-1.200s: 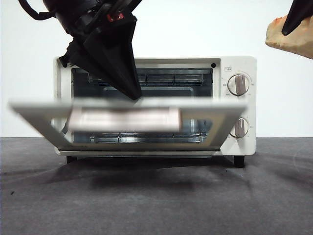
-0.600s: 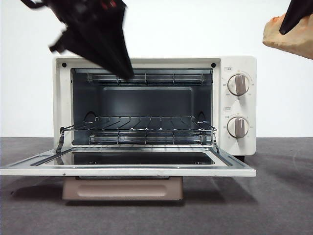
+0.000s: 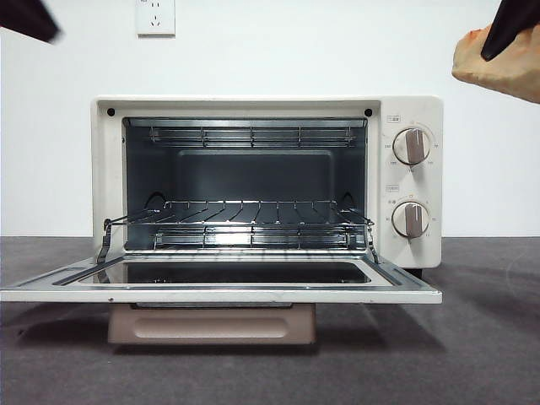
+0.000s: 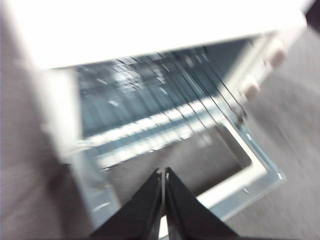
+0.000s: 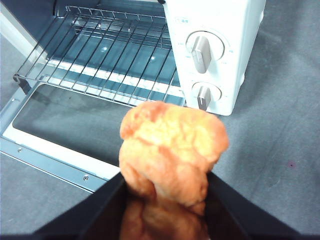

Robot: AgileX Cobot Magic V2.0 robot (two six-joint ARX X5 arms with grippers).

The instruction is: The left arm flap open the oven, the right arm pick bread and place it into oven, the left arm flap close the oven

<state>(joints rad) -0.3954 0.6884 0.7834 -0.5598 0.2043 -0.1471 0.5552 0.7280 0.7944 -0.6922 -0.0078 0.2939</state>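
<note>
The cream-white oven (image 3: 405,114) stands in the middle of the table with its door (image 3: 219,294) folded down flat and the wire rack (image 3: 245,215) bare inside. The brown bar handle (image 3: 211,325) hangs under the door's front edge. My left gripper (image 4: 163,172) is shut and empty, raised above the open door; in the front view only its black tip (image 3: 29,18) shows at the top left corner. My right gripper (image 5: 165,180) is shut on the golden-orange bread (image 5: 170,150) (image 3: 498,63) and holds it high, up and to the right of the oven.
Two round knobs (image 3: 412,145) sit on the oven's right panel. A dark grey mat (image 3: 472,354) covers the table. A white wall with a socket (image 3: 155,15) stands behind.
The oven door dropped from half open to flat open. My left gripper rose away to the top left corner. The right gripper with the bread stayed in place.
</note>
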